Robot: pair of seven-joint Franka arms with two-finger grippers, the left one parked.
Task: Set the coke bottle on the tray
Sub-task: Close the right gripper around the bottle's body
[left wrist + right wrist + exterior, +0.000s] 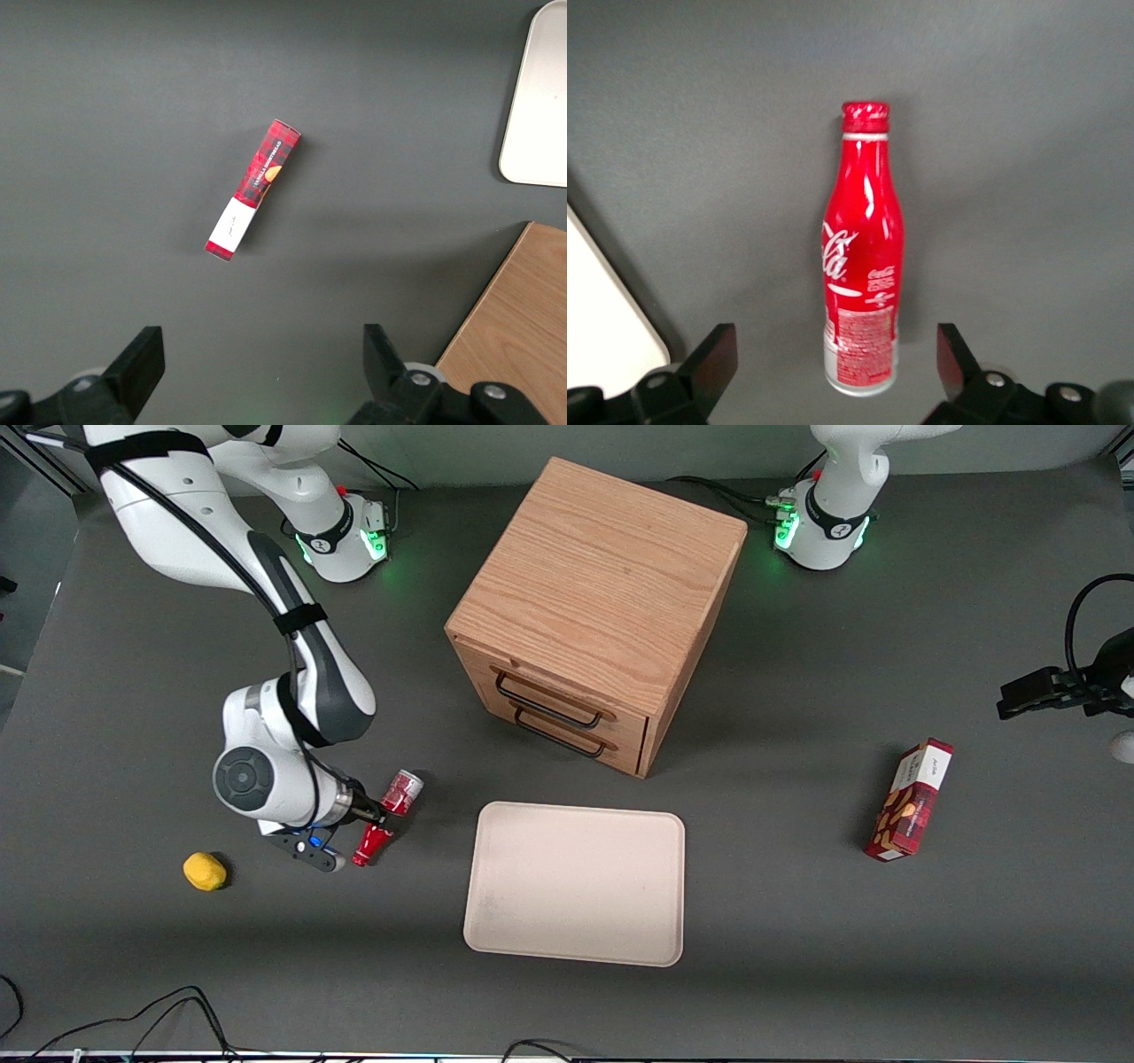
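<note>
Front view, items listed by size. Wooden drawer cabinet (595,607): being seen at mid-table, toward the edge where the arm bases are mounted. Tray (576,881): cream, flat, lying in front of the cabinet's drawers, nearer the camera-side edge of the tabletop; nothing is resting on it. Snack box (909,800): red, lying toward the parked arm's end. Coke bottle (387,817): lying on its side on the bare mat beside the tray, toward the working arm's end, silvery base pointing to the cabinet side, cap toward the camera-side edge. Gripper (376,815): being held well above the bottle, fingers spread wide to either side of the body in the right wrist view (863,266), apparently not yet touching it. Yellow fruit (205,871): lying near the working arm's end.

Step in hand, as judged: the grasp is being set up. The fingers are best lowered and closed on the wider lower body, not the tapered neck, since a round, glossy bottle is liable to roll or slip.
</note>
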